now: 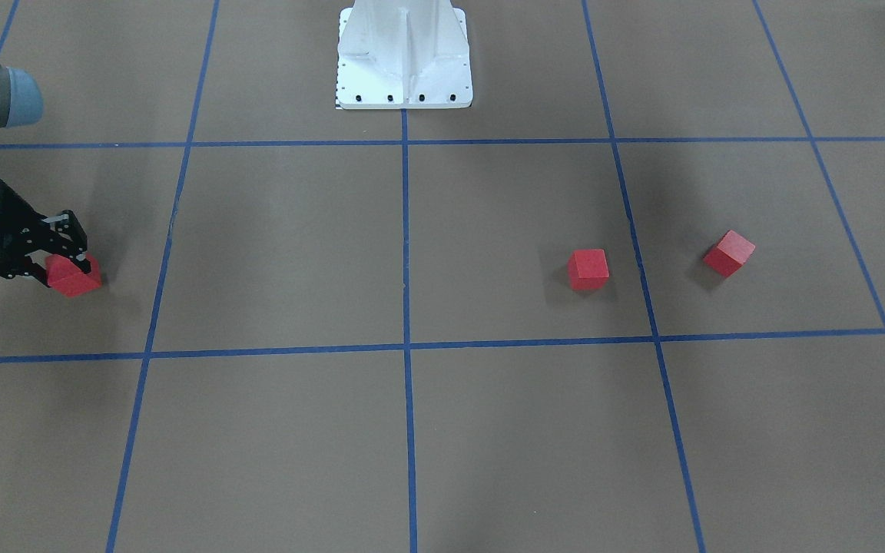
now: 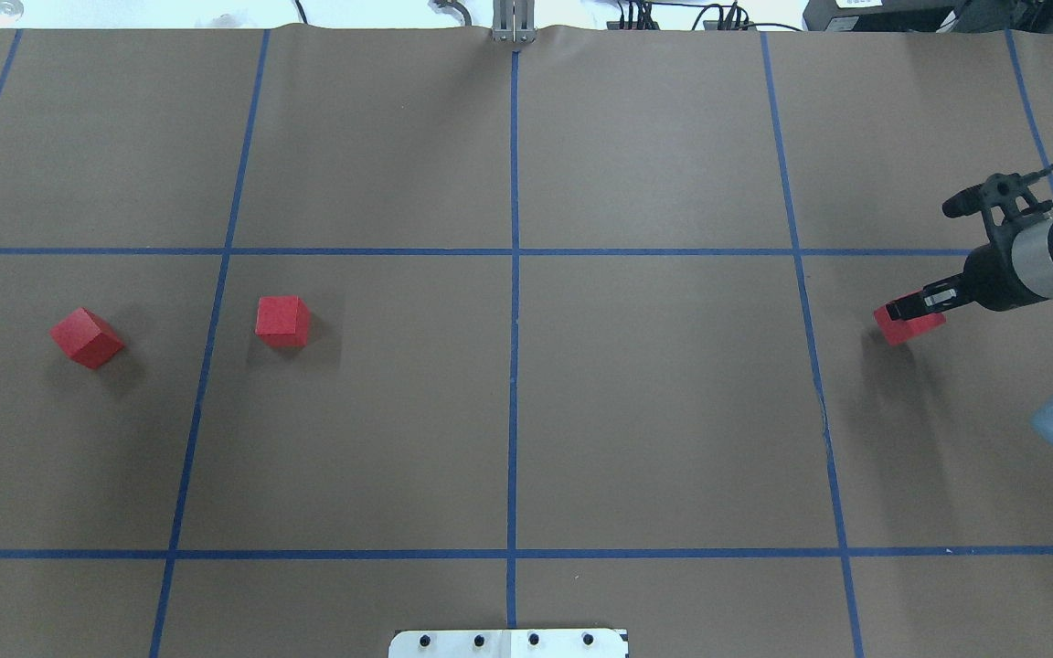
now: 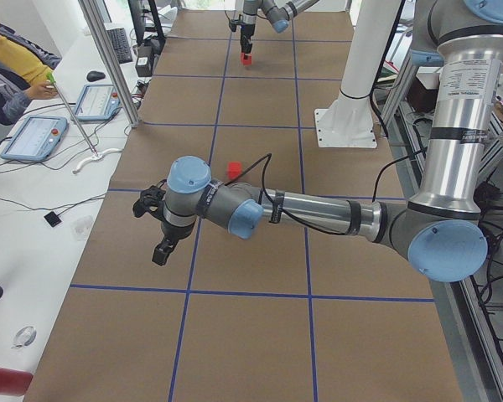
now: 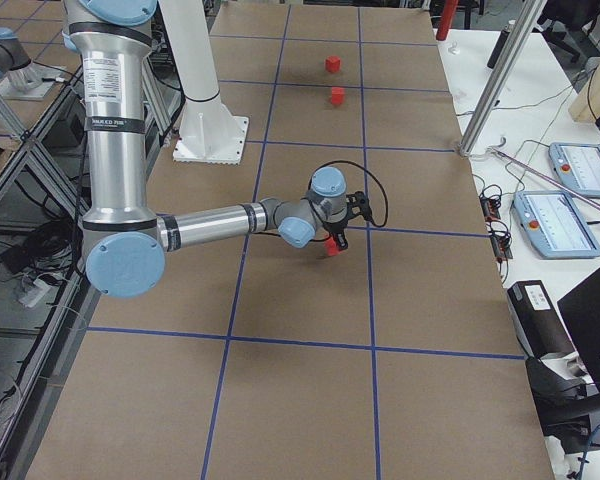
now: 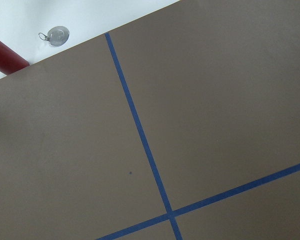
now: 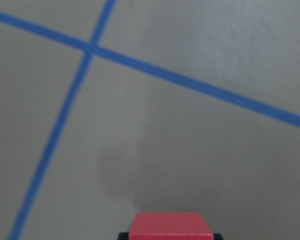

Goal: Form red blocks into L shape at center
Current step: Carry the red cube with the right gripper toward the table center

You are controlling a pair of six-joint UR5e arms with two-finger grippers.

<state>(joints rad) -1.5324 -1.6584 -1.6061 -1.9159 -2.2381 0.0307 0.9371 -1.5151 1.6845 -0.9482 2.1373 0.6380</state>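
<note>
Right gripper [image 2: 912, 312]: black fingers clamped on one small matte red cube [image 2: 898, 329], far out on the robot's right, well apart from the centre blue tape line [image 2: 514, 384]. Cannot tell whether this cube touches the brown matte table surface [image 2: 654, 411].

Two more red cubes sit on the robot's left. The nearer cube [image 2: 281, 321] lies just inside a blue grid line [image 2: 207, 366]. The outer cube [image 2: 86, 338] lies beyond that line, turned cornerwise. The two are apart.

Left gripper [image 3: 160, 253] hangs above the table toward its left end. Whether its fingers are spread or closed, cannot tell.
</note>
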